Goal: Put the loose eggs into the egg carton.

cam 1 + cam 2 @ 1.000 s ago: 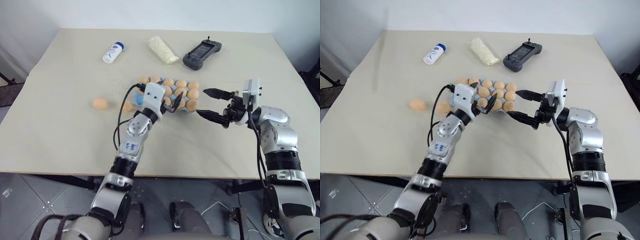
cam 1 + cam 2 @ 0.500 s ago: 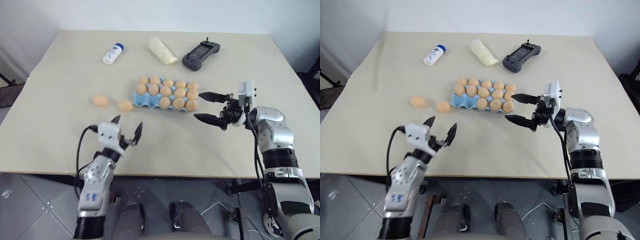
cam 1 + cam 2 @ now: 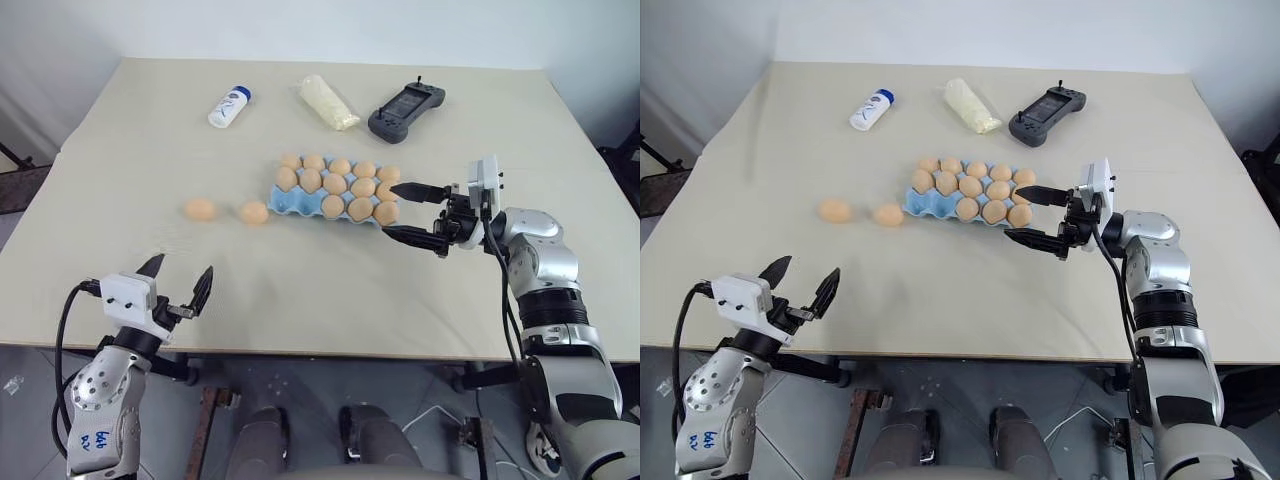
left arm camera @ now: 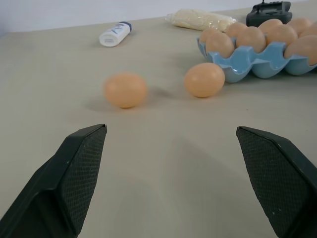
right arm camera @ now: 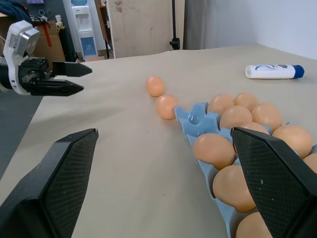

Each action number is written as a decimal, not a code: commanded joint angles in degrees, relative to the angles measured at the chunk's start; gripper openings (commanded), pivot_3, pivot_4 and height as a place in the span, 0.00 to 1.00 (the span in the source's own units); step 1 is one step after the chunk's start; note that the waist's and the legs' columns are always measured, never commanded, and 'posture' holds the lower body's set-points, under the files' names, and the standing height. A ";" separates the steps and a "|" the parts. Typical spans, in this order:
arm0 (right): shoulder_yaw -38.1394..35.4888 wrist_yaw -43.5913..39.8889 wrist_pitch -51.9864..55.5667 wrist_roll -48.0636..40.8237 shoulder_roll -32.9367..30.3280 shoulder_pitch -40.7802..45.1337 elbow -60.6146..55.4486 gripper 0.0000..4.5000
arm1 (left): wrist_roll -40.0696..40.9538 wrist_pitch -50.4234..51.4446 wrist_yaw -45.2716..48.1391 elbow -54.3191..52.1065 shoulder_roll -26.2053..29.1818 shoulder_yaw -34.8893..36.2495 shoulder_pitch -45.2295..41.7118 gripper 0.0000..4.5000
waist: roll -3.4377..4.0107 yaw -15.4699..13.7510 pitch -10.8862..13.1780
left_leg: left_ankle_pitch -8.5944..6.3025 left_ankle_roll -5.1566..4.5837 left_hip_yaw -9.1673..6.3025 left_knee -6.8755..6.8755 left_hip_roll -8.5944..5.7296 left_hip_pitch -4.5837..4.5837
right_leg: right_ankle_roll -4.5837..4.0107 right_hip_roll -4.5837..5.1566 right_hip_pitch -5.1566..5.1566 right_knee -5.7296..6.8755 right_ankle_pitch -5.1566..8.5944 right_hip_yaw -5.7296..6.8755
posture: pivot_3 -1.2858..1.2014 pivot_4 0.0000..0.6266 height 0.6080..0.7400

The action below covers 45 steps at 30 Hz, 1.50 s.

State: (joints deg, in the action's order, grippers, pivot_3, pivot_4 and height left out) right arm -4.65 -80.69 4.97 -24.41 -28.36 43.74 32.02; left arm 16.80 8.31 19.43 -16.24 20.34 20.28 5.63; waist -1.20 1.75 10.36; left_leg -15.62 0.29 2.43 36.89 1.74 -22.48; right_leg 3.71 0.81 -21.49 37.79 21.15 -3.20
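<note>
You are between picks: two pale orange-tan loose eggs (image 3: 200, 208) (image 3: 254, 212) lie on the beige table (image 3: 320, 290) just left of the light blue moulded egg carton (image 3: 288, 202), whose two front-left cups are bare. Your left gripper (image 3: 176, 284) hangs wide open at the near edge, your right gripper (image 3: 408, 211) gapes empty beside the carton. Next, I judge, reach the nearer egg squarely; it will roll. Grey tiled floor lies below
</note>
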 commanded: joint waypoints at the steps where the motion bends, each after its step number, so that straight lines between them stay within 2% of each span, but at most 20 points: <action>1: -0.25 -0.63 -0.62 -0.38 0.09 0.99 -0.64 1.00 | 1.79 2.82 -0.63 5.18 4.41 3.81 -6.99 0.99 | 0.00 0.05 0.00 | 0.01 0.01 -0.01 0.01 0.01 0.01 | 0.00 -0.02 0.00 0.05 0.00 0.01 | 0.52 0.24 1.00; 11: -0.04 -0.39 0.12 -0.20 0.55 1.06 -1.54 1.00 | -0.71 3.79 1.76 27.19 10.74 1.13 -26.82 0.99 | 0.00 0.25 0.01 | 0.01 0.01 0.01 0.01 -0.03 -0.04 | 0.01 0.04 -0.06 0.06 0.00 0.06 | 0.52 0.24 1.00; 22: 0.57 -0.17 0.68 -0.04 0.86 1.22 -2.16 1.00 | -5.37 -8.44 8.20 57.03 12.94 -3.87 -44.67 0.99 | 0.00 0.07 0.01 | 0.01 0.02 0.01 0.09 -0.04 -0.10 | 0.01 0.06 -0.09 0.08 0.00 0.11 | 0.52 0.24 1.00; 31: 0.83 -0.10 1.27 0.06 0.51 1.13 -2.79 1.00 | -7.68 -13.49 10.01 73.00 12.67 -6.14 -52.43 0.99 | -0.01 -0.03 0.01 | 0.01 0.03 0.01 0.26 -0.03 -0.60 | 0.02 0.05 -0.60 0.28 -0.01 0.14 | 0.52 0.24 1.00; 35: 1.03 0.03 1.40 0.13 0.62 1.39 -2.78 1.00 | -8.61 -14.21 10.15 77.92 12.30 -6.61 -54.61 0.99 | -0.01 0.02 0.01 | 0.05 0.05 0.22 0.34 -0.05 -0.79 | 0.02 0.09 -0.99 0.84 -0.01 0.15 | 0.52 0.24 1.00; 41: 1.37 0.15 1.46 0.16 0.67 1.77 -2.65 1.00 | -10.20 -16.32 10.37 83.47 12.00 -7.75 -57.36 0.99 | -0.03 -0.02 0.02 | 0.09 0.05 0.30 0.43 -0.04 -0.79 | 0.02 0.09 -1.08 0.85 -0.01 0.12 | 0.52 0.24 1.00; 45: 1.44 0.33 1.64 0.18 0.54 1.61 -2.95 1.00 | -10.46 -17.30 9.79 85.50 11.91 -7.44 -58.54 0.79 | -0.03 -0.02 0.02 | 0.10 0.04 0.30 0.47 -0.05 -0.79 | 0.02 0.12 -1.07 0.87 -0.01 0.12 | 0.52 0.24 1.00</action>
State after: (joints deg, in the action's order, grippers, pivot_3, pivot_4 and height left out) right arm -2.70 -80.51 6.55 -23.88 -27.38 44.31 31.06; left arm 6.50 -7.49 29.55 68.82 31.86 12.43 -51.43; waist -1.23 1.73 10.38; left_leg -15.52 0.33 2.74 37.35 1.70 -23.27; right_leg 3.72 0.93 -22.57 38.67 21.14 -3.08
